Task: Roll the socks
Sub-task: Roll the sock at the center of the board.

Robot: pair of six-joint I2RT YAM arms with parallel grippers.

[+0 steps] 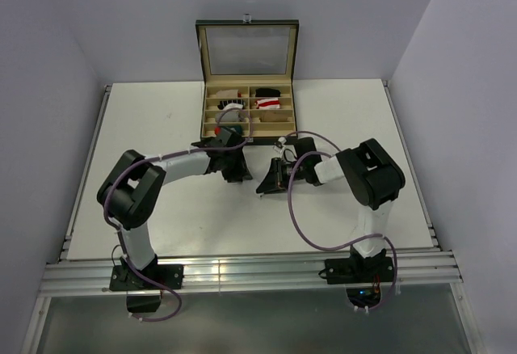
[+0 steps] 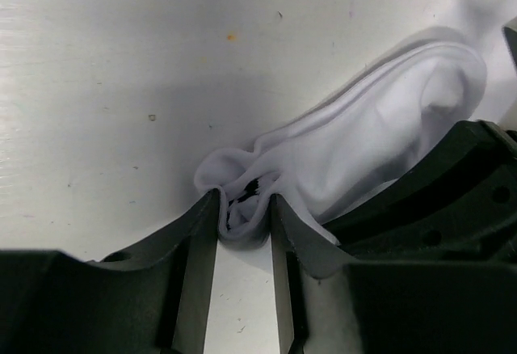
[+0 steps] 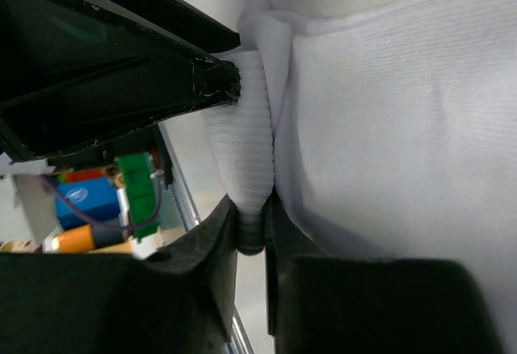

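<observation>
A white sock (image 2: 380,128) lies on the table between my two grippers. In the left wrist view my left gripper (image 2: 245,215) is shut on a bunched end of it, where a dark mark shows in the folds. In the right wrist view my right gripper (image 3: 253,223) is shut on the sock's ribbed cuff (image 3: 242,136), and the rest of the sock (image 3: 388,128) spreads to the right. From above, the left gripper (image 1: 234,166) and right gripper (image 1: 273,178) sit close together at mid-table and hide the sock. A red-and-white sock (image 1: 265,104) and a tan sock (image 1: 273,117) lie in the box.
An open compartment box (image 1: 247,87) with a raised glass lid stands at the back centre, just beyond the grippers. It holds several small items. The left arm's black housing (image 3: 121,55) fills the upper left of the right wrist view. Metal rails run along the table's near edge (image 1: 242,271).
</observation>
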